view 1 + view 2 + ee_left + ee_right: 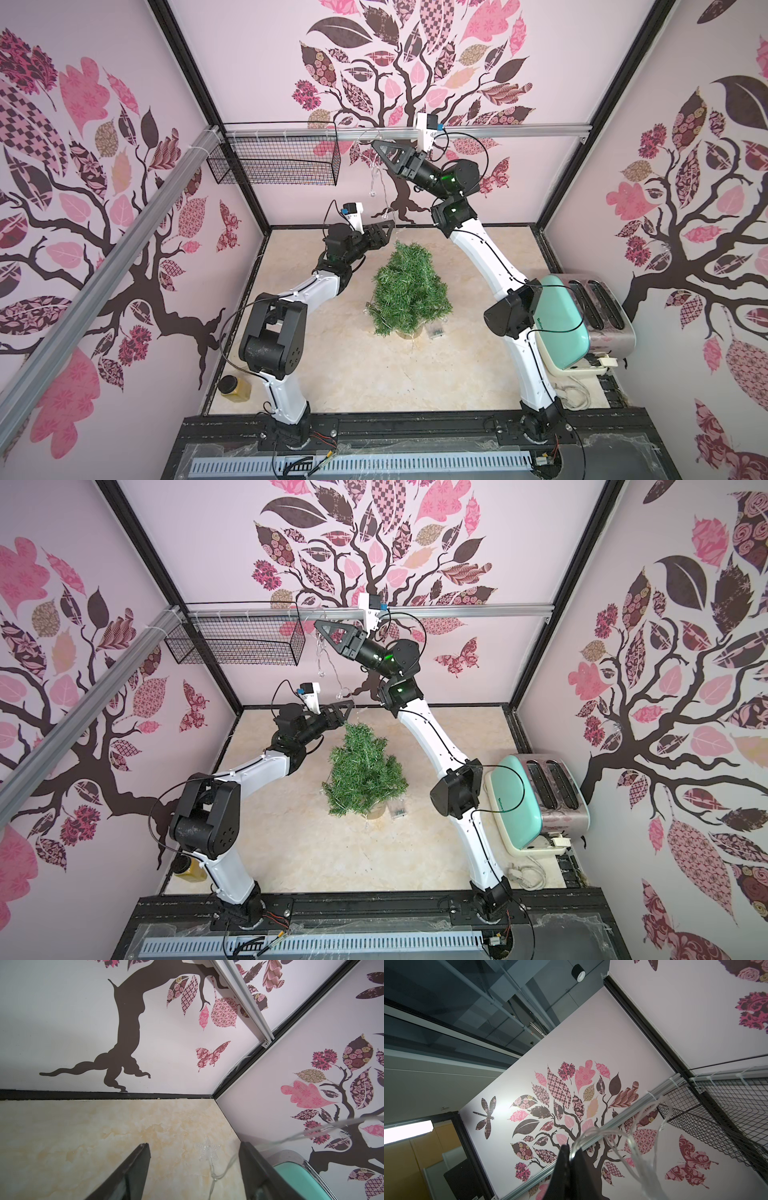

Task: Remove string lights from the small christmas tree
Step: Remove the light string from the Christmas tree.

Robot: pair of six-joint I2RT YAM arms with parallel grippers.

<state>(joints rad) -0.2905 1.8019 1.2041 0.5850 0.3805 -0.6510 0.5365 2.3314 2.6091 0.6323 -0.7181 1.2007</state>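
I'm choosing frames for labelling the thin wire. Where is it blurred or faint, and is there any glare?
Right wrist view: string lights loop close, out of focus; a lamp glares white. Left wrist view: strand smeared. Both top views: wire faint, hair-thin.

No text legible anywhere. Only one candidate for lettering: a small dark-green brand mark (pixel 536 322) running vertically along the near edge of the mint-green toaster (pixel 567 307), at the right of the frame in both top views (one short word, by the look of it). Too small and too blurred to spell out, whether there or at its second showing (pixel 498 805) on the same toaster (pixel 521 796).
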